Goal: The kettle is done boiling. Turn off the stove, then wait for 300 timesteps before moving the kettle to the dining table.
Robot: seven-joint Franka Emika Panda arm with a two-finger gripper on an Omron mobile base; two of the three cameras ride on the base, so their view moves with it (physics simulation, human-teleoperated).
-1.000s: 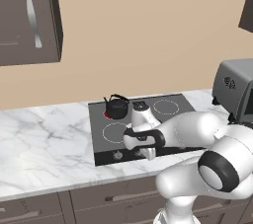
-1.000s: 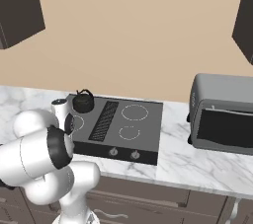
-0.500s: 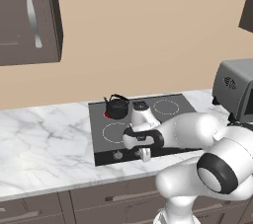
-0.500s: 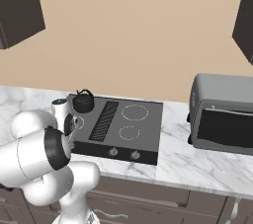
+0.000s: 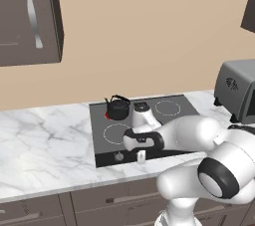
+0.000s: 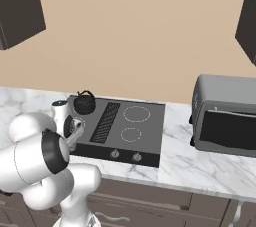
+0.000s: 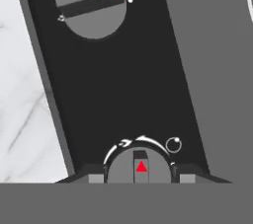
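Note:
The small black kettle [image 5: 118,108] [image 6: 84,103] sits on the back left burner of the dark stove [image 5: 164,120] [image 6: 145,128], and a red glow [image 5: 107,115] shows beside its base. My gripper [image 5: 141,157] points down at the stove's front knob strip, well in front of the kettle. In the hand view my gripper [image 7: 141,177] holds a round grey knob [image 7: 140,165] with a red triangle, one fingertip pressed against each side. A second knob [image 7: 90,3] lies farther along the strip, its bar turned slantwise. The dining table is out of view.
The stove is set in a white marble counter [image 5: 45,145] [image 6: 200,163]. A grey toaster oven [image 5: 239,90] [image 6: 225,116] stands on the counter to the stove's right. Dark upper cabinets [image 5: 30,16] hang above the left, and two more knobs [image 6: 115,154] lie to my hand's right.
My hand has settled a little lower and to the left on the knob strip. The kettle has not moved, and the red glow beside it stays.

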